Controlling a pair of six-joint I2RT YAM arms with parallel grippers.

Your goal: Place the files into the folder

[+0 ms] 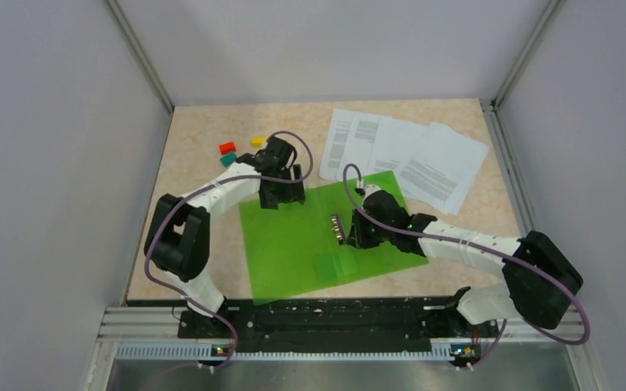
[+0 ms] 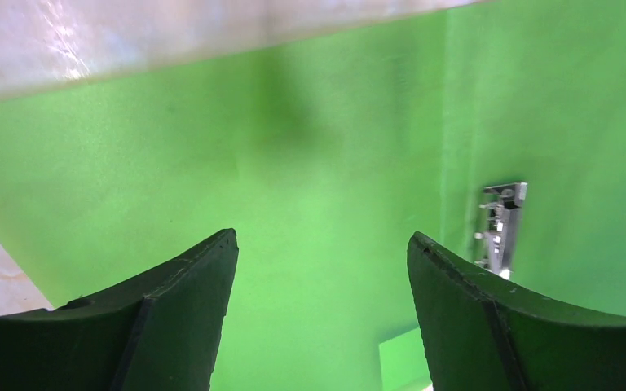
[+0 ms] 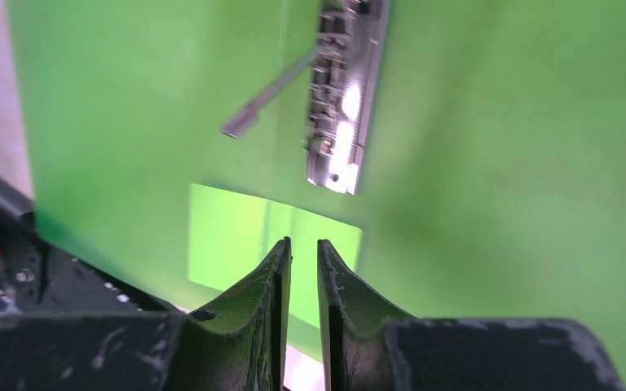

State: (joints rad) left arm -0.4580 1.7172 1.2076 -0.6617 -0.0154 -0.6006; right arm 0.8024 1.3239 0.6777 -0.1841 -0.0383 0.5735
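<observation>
I am holding my left jaws spread over the far left corner of the open folder (image 1: 293, 236) and my right jaws nearly closed, empty, by its clip (image 1: 337, 226), judging I should be pinning it flat before fetching the files (image 1: 407, 155) lying just beyond its far right corner.

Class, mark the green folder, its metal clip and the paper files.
green folder (image 1: 285, 240): top external view, bare left half.
metal clip (image 3: 346, 90): right wrist view, middle of its bar.
paper files (image 1: 436, 167): top external view, one sheet's printed face.
</observation>
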